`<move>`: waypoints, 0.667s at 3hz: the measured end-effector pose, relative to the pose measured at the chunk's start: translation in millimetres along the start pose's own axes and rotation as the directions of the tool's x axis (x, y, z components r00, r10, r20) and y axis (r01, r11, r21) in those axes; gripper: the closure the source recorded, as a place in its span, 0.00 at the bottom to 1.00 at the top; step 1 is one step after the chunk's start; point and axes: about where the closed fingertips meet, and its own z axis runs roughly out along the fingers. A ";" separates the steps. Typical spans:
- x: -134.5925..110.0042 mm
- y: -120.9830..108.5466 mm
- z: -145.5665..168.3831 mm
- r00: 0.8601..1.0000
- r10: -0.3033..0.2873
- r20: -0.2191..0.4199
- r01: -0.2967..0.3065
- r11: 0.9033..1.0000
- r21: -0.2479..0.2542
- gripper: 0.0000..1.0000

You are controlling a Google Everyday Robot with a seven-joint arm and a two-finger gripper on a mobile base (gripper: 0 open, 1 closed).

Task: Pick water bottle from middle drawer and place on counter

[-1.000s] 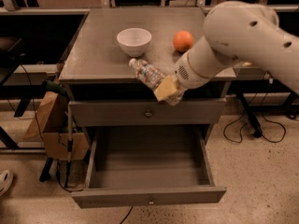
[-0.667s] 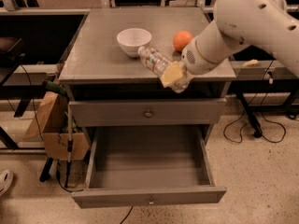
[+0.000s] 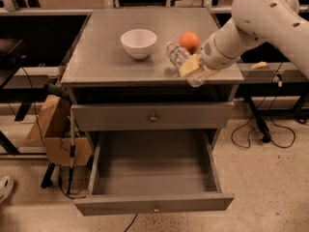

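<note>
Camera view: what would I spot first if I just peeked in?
The big white arm reaching in from the right, its hand gripping the water bottle at the front right edge of the counter, beside an orange fruit and a white bowl. Below, the middle drawer hangs wide open and bare.

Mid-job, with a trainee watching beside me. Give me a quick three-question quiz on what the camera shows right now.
1. True or false: the water bottle lies inside the open middle drawer.
2. Multiple choice: the claw, at the front right of the counter, is shut on: A a mug; B a sponge; C the water bottle.
3. Short answer: which stands nearer the bottle, the white bowl or the orange fruit?

Key: 1 false (the drawer is bare inside); 2 C; 3 the orange fruit.
</note>
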 end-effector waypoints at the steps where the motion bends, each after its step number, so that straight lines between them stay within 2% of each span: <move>1: -8.8 -13.7 2.9 0.997 0.078 0.024 -0.078 0.997 0.014 1.00; 2: -15.6 -18.8 3.3 0.992 0.118 0.043 -0.119 0.993 0.018 1.00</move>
